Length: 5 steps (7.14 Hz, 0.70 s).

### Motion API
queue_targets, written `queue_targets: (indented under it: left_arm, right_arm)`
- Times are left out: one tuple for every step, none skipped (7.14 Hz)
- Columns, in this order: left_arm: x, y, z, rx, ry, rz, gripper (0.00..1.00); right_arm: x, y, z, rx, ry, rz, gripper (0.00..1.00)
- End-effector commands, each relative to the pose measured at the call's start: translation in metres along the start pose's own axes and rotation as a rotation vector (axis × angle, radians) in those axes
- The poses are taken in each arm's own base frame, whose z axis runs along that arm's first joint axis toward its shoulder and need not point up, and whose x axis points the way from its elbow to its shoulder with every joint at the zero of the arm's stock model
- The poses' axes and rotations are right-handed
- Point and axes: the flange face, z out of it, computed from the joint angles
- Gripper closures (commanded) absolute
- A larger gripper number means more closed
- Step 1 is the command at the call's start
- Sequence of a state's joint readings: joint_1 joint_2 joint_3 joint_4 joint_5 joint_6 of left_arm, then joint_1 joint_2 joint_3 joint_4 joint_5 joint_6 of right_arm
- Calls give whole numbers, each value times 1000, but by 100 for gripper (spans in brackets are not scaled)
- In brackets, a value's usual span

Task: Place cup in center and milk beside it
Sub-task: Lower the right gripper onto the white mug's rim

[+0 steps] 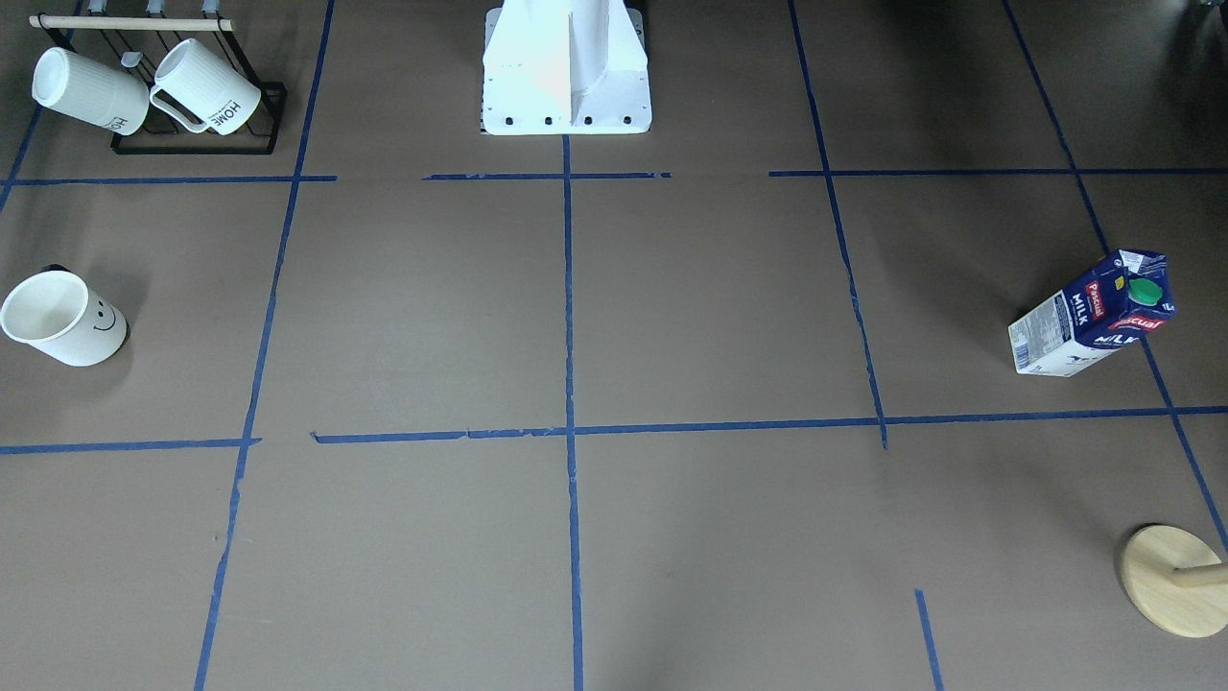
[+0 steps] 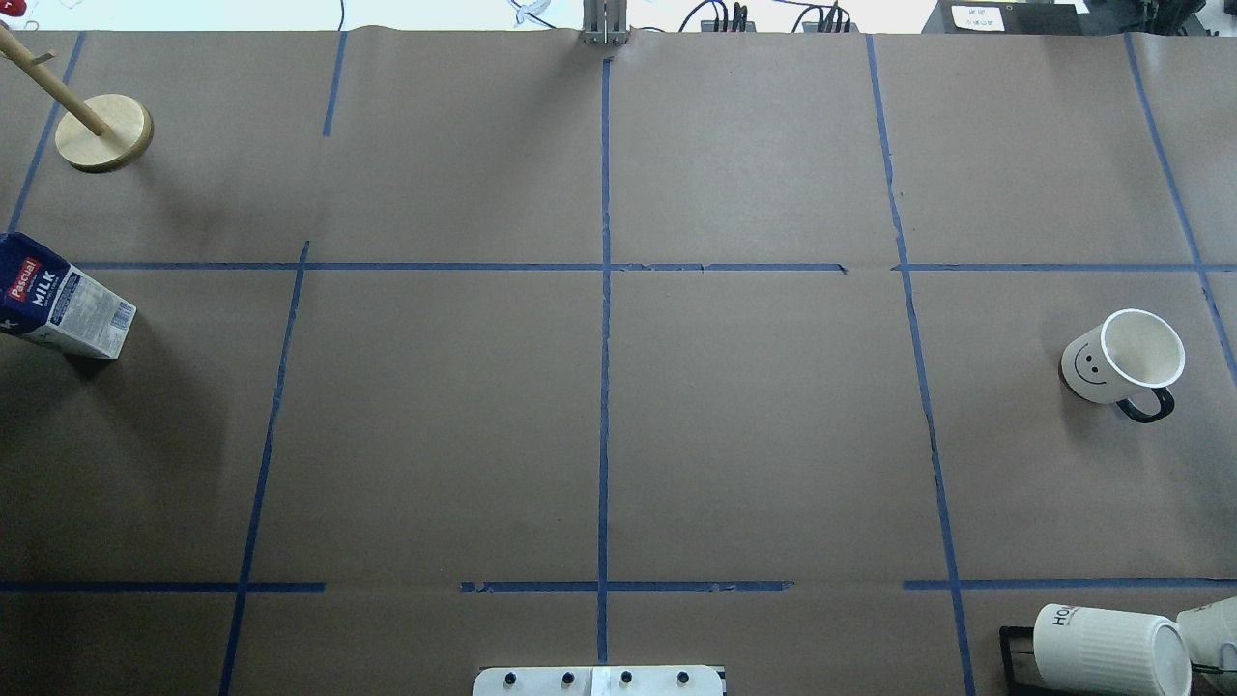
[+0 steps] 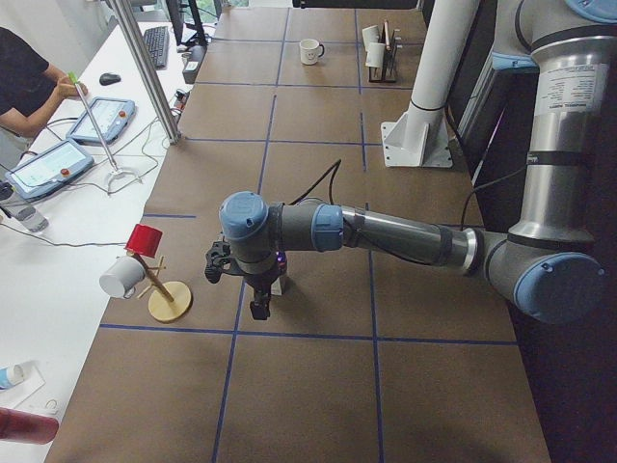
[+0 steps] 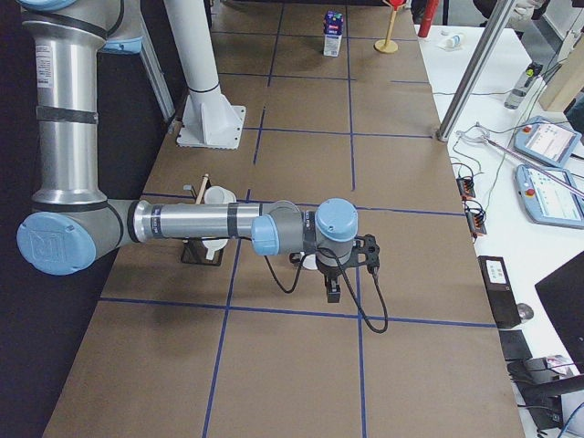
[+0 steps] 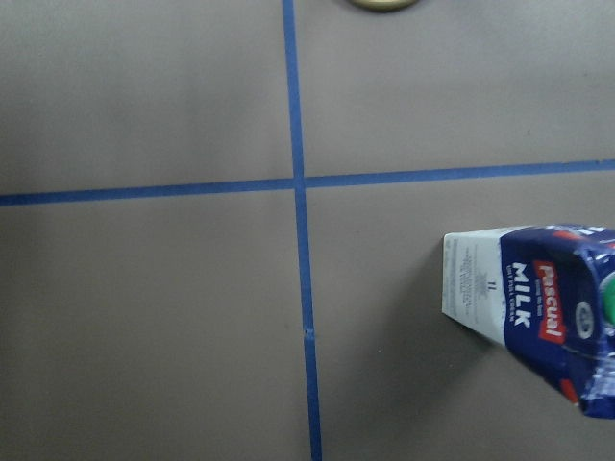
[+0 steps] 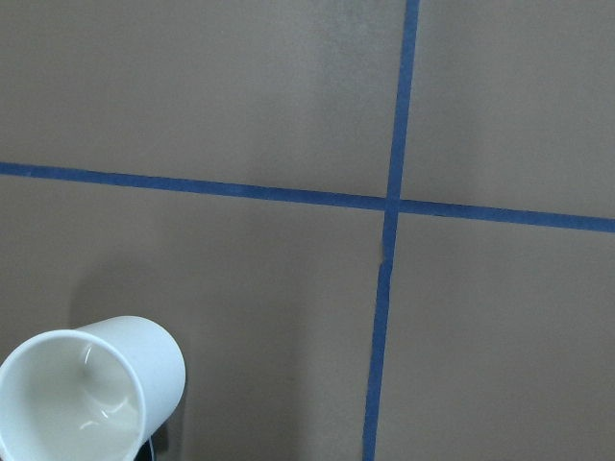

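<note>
The cup (image 1: 62, 319), a white mug with a smiley face, stands upright on the robot's right side (image 2: 1121, 360). It also shows low in the right wrist view (image 6: 91, 394). The milk (image 1: 1094, 315), a dark blue carton, stands upright on the robot's left side (image 2: 58, 302) and at the right edge of the left wrist view (image 5: 538, 307). The center (image 2: 638, 300) is bare brown paper. My left gripper (image 3: 258, 307) hovers to the left of the milk. My right gripper (image 4: 334, 290) hovers to the right of the cup. I cannot tell whether either is open or shut.
A black rack with ribbed "HOME" mugs (image 1: 192, 96) stands near the robot's right (image 2: 1102, 648). A wooden peg stand (image 1: 1175, 579) (image 2: 103, 132) is beyond the milk. The white robot base (image 1: 566, 77) is at the near middle edge.
</note>
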State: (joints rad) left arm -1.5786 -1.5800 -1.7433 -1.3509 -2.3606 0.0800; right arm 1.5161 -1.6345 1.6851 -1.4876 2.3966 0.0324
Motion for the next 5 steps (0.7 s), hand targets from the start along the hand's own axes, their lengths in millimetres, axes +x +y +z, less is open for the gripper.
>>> queue_targets:
  left_arm:
    - [-3, 9, 3, -6, -5, -6, 0]
    - [-5, 14, 6, -10, -1, -11, 0]
    - [-6, 14, 7, -10, 1, -12, 0]
    - [-6, 14, 7, -10, 3, -10, 0]
    - [-5, 14, 7, -8, 2, -8, 0]
  right_arm:
    - [-35, 6, 22, -50, -47, -65, 0]
    - [-57, 5, 34, -76, -53, -108, 0]
    - [-66, 4, 41, -91, -53, -65, 0]
    - [-79, 2, 48, -65, -59, -21, 0]
    - [-99, 1, 64, -53, -44, 41, 1]
